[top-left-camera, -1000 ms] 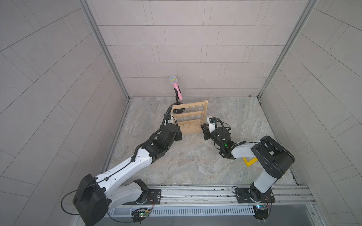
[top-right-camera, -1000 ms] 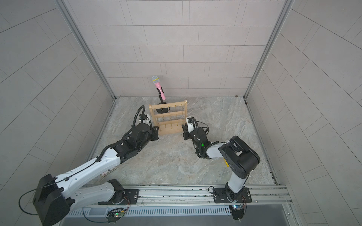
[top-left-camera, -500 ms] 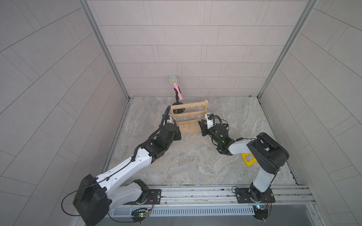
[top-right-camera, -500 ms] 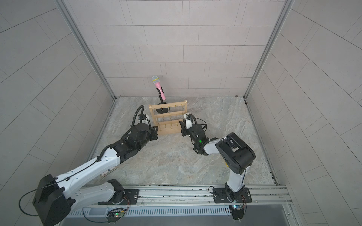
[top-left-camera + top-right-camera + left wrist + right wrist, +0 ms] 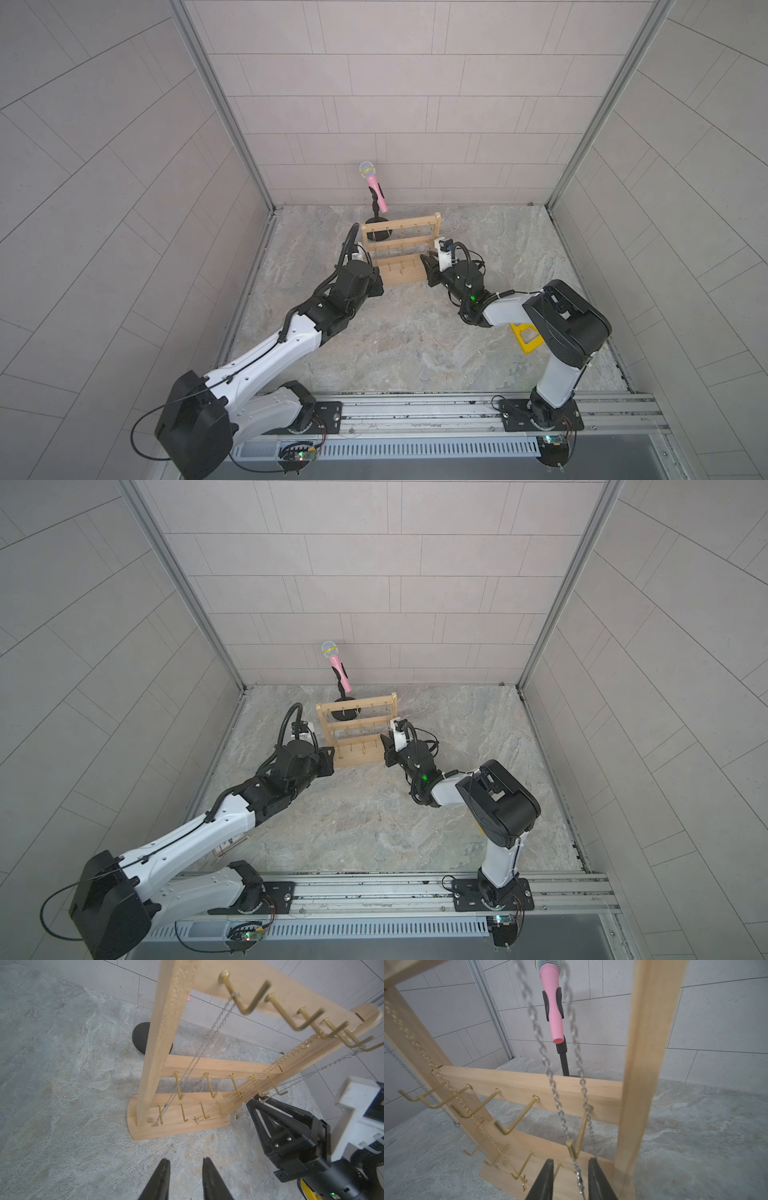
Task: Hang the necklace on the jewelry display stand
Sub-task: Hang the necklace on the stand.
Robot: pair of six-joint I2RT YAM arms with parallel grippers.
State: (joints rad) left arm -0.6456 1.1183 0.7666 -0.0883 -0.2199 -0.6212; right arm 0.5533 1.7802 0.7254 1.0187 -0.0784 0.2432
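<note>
At the left, the left gripper (image 5: pixel 186 1167): spread, empty, low over the marbled grey floor (image 5: pixel 62 1084), just short of the stand's base. Probably kept back there, ready to steady the wood if needed.

Next, the stand (image 5: pixel 166 1022): pale, grainy timber, two slim posts, three flat bars, a rounded base flat on the floor. Along each bar, thin brass L-shaped hooks (image 5: pixel 257 997). On the leftmost top hook, a fine silver chain (image 5: pixel 204 1045); further along, a gold chain (image 5: pixel 270 1067); both limp, pendants down by the base. Behind, a glossy pink microphone (image 5: pixel 553 1001).

Toward the right post, the necklace (image 5: pixel 556 1097): small silver links, looped over a top-bar hook, two strands down past the middle bar.

At the right, the right gripper (image 5: pixel 570 1167): parted, one strand loose between the jaws, not pinched. Likely the release step, with the hanging as good as done.
</note>
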